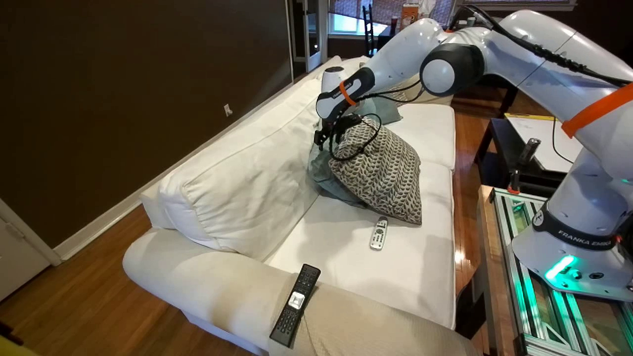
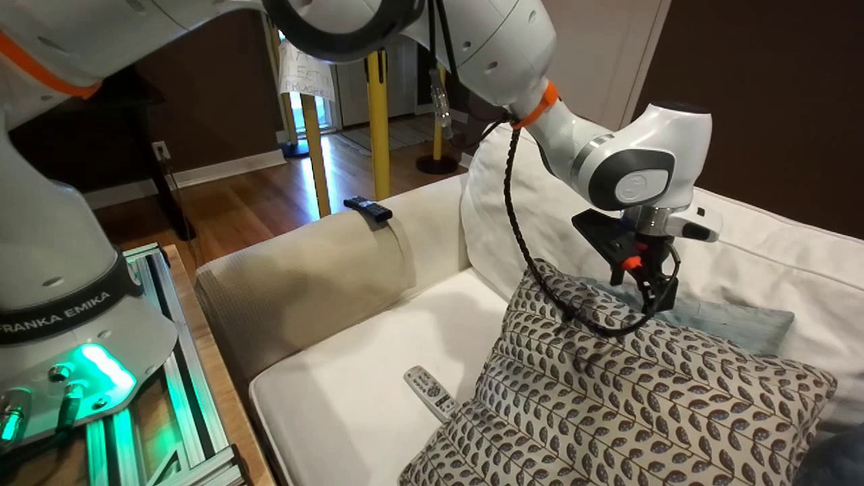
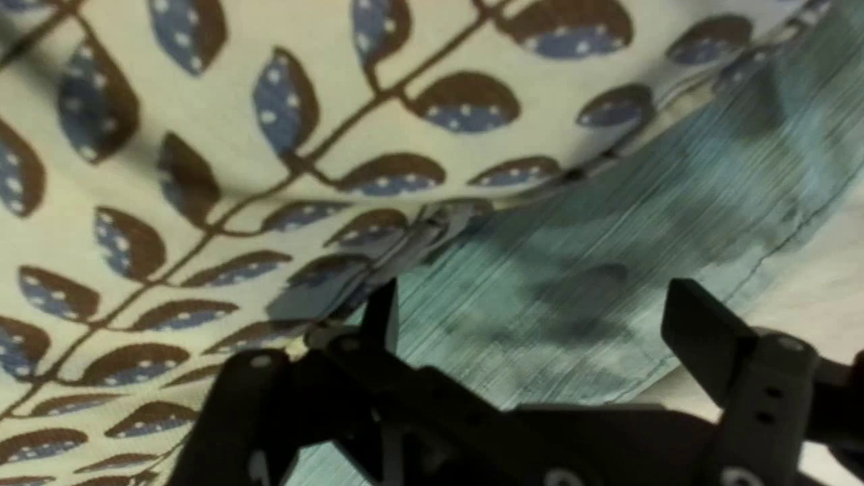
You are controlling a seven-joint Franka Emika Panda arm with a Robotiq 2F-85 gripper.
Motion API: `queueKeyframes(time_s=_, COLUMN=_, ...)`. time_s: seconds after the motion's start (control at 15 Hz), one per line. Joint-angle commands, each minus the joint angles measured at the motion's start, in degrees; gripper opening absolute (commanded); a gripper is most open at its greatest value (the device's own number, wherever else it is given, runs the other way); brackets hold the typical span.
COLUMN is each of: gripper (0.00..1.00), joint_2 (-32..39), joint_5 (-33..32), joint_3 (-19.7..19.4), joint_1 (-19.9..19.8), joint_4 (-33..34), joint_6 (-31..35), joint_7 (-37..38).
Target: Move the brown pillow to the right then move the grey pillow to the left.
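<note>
My black two-fingered gripper (image 3: 533, 304) points down at the upper edge of the large square cushion of brown-and-cream leaf-patterned fabric (image 2: 621, 405), the brown pillow of the task; its fingers stand wide apart, with nothing held. The cushion leans, tilted, on a plain pale blue-grey soft pillow (image 2: 736, 327), presumably the grey pillow meant, which is itself propped against the white fabric back cushion (image 1: 242, 188) of the sofa. This overlap, I judge, is why the patterned cushion must go first: it covers much of the other. Relative to my hand, in the wrist view: the patterned edge runs just beside one finger, the cushion's bulk lying to that side; the blue-grey pillow shows between my fingertips, its seam near the second finger. Whether the nearer finger touches the cloth, I cannot tell. So wide a stance would suit pinching that edge or pushing from behind it.
</note>
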Motion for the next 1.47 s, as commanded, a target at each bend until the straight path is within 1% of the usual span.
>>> queueKeyframes(time_s=0.0, gripper=1.00, joint_2=6.1, joint_5=-1.9, joint_3=-1.7, joint_1=1.1, joint_4=7.6, joint_6=0.3, joint_7=4.1)
queueKeyframes(time_s=0.2, gripper=1.00, joint_2=9.2, joint_5=-3.1, joint_3=-2.4, joint_1=1.6, joint_4=11.5, joint_6=-0.7, joint_7=6.1)
queueKeyframes(time_s=0.27, gripper=0.75, joint_2=10.2, joint_5=-3.5, joint_3=-2.7, joint_1=1.8, joint_4=12.8, joint_6=-1.3, joint_7=6.8)
queueKeyframes(time_s=0.33, gripper=0.75, joint_2=11.1, joint_5=-4.0, joint_3=-3.0, joint_1=1.9, joint_4=13.8, joint_6=-1.4, joint_7=7.4)
queueKeyframes(time_s=0.4, gripper=0.68, joint_2=11.8, joint_5=-4.3, joint_3=-3.2, joint_1=2.0, joint_4=14.7, joint_6=-1.7, joint_7=8.0)
queueKeyframes(time_s=0.53, gripper=0.49, joint_2=13.1, joint_5=-4.7, joint_3=-3.4, joint_1=2.0, joint_4=16.6, joint_6=-2.7, joint_7=8.7)
queueKeyframes(time_s=0.67, gripper=0.36, joint_2=13.5, joint_5=-4.7, joint_3=-2.9, joint_1=1.7, joint_4=18.0, joint_6=-4.4, joint_7=8.7)
queueKeyframes(time_s=0.8, gripper=0.20, joint_2=13.4, joint_5=-4.4, joint_3=-2.0, joint_1=1.4, joint_4=18.8, joint_6=-6.3, joint_7=7.9)
queueKeyframes(time_s=0.87, gripper=0.12, joint_2=12.7, joint_5=-3.7, joint_3=-1.9, joint_1=1.6, joint_4=18.1, joint_6=-6.8, joint_7=7.3)
queueKeyframes(time_s=1.0, gripper=0.01, joint_2=11.8, joint_5=-2.9, joint_3=-0.6, joint_1=1.3, joint_4=17.9, joint_6=-8.2, joint_7=6.3)
queueKeyframes(time_s=1.07, gripper=0.00, joint_2=11.4, joint_5=-2.5, joint_3=-0.2, joint_1=1.1, joint_4=17.7, joint_6=-8.4, joint_7=6.1)
queueKeyframes(time_s=1.2, gripper=0.00, joint_2=9.2, joint_5=-0.9, joint_3=2.2, joint_1=0.2, joint_4=16.1, joint_6=-9.7, joint_7=4.2)
queueKeyframes(time_s=1.4, gripper=0.01, joint_2=5.5, joint_5=1.7, joint_3=5.8, joint_1=-2.1, joint_4=13.3, joint_6=-10.8, joint_7=-0.2)
